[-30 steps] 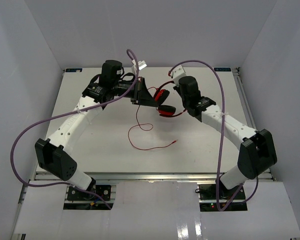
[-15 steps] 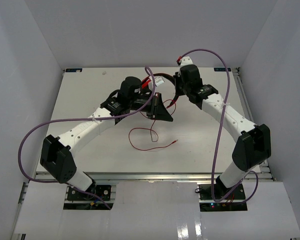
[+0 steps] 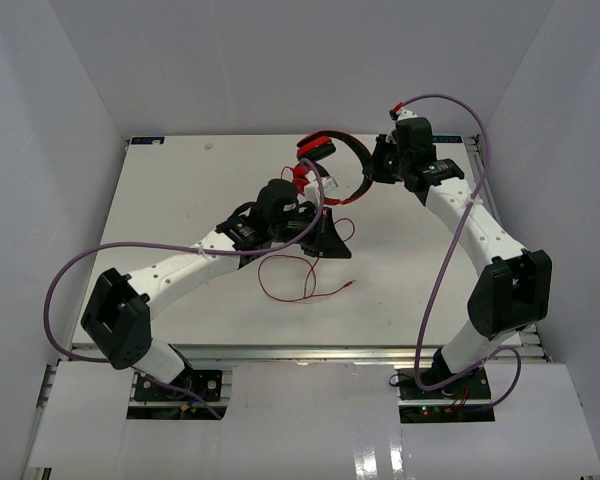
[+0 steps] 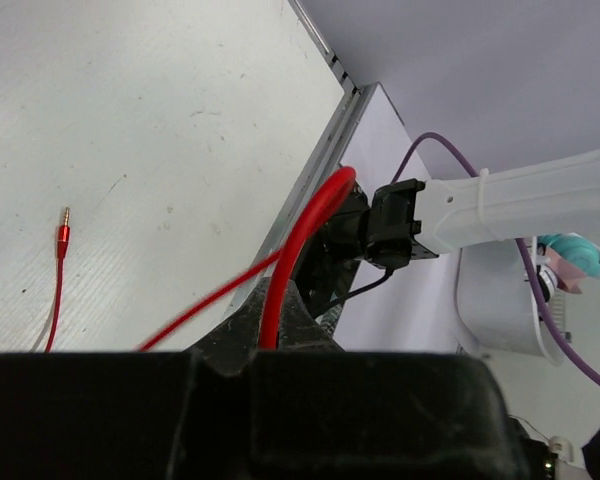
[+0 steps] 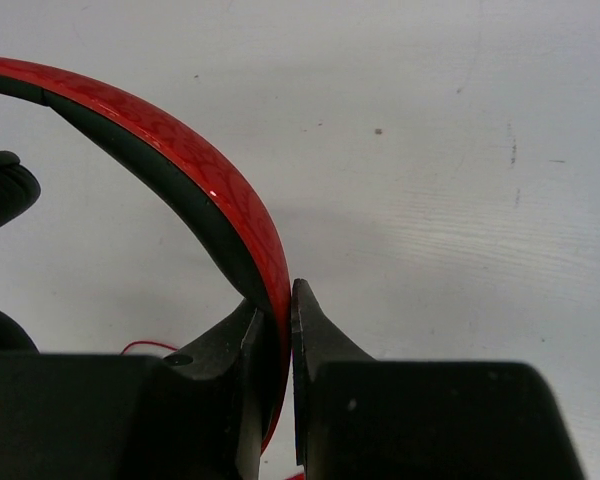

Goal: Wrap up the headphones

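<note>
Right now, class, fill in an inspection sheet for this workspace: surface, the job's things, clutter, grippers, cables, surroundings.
Surface: white table, a few faint specks.
Job's things: red headphones at the far side, held by the headband; thin red cord partly looped on the table, its plug lying free.
Clutter: nothing seen.
Grippers: right gripper shut on the headband; left gripper shut on the cord.
Cables: purple cables loop off both arms.
Surroundings: plain white walls on three sides.
</note>
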